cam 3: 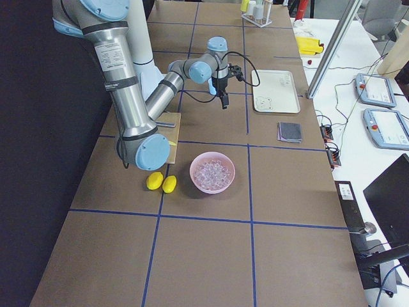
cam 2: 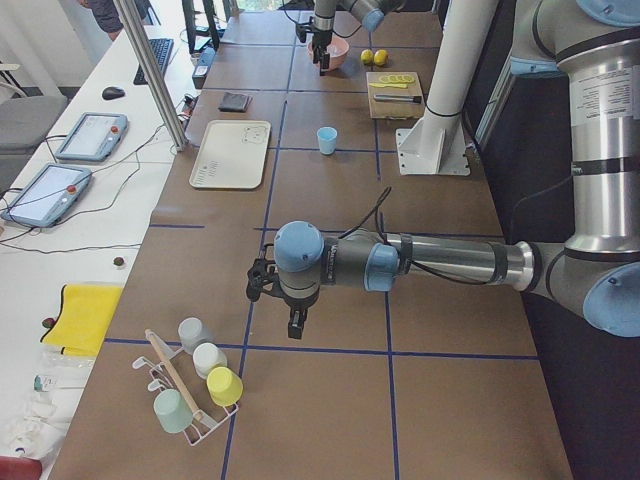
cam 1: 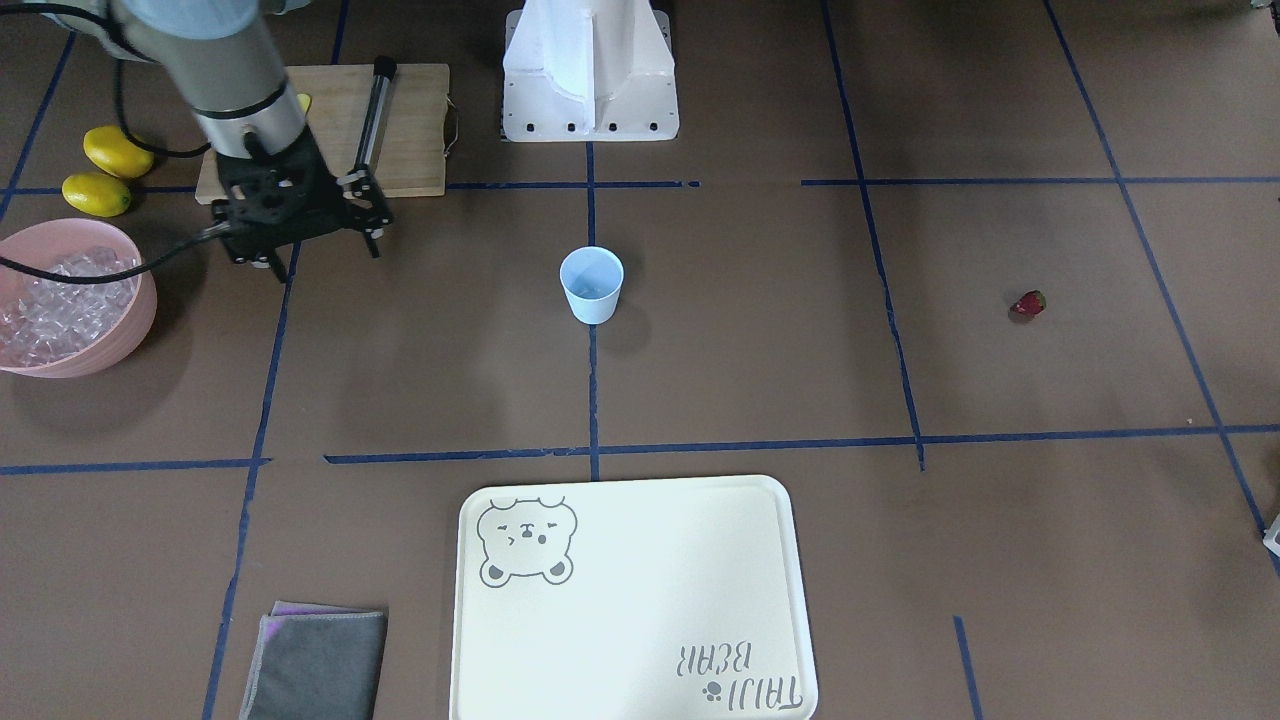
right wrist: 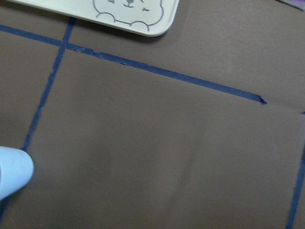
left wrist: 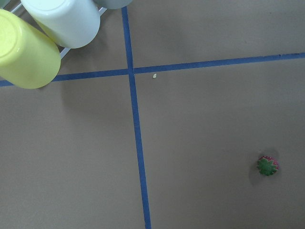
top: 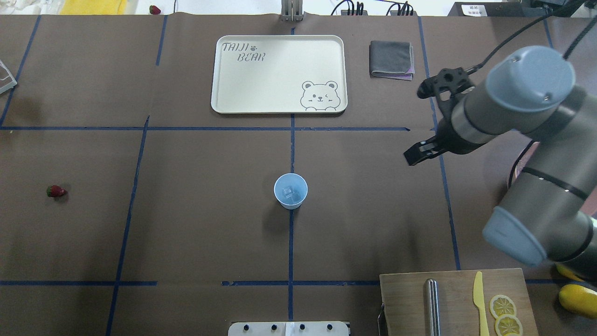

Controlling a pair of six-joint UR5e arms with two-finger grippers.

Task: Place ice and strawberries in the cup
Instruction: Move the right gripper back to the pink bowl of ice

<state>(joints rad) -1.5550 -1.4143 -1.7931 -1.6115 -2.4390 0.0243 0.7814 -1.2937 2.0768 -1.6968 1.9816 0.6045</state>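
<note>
The right gripper hangs between the pink bowl of ice and the cup, and the left gripper hangs over the table's left end. Whether the right gripper's fingers are apart or together cannot be told. The cup stands mid-table holding an ice cube, and the strawberry lies well to its left.

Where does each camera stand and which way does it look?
Front-facing: across the table, facing the robot's base; right arm and claw upper left.
Overhead: behind the robot, down on the cup; right arm enters right.
Exterior left: table's left end, looking along it; left arm near.
Exterior right: opposite end; right arm near.
Left wrist: down on the strawberry; no body.
Right wrist: down on the tray corner; no body.
The first two share cup, tray, strawberry.
</note>
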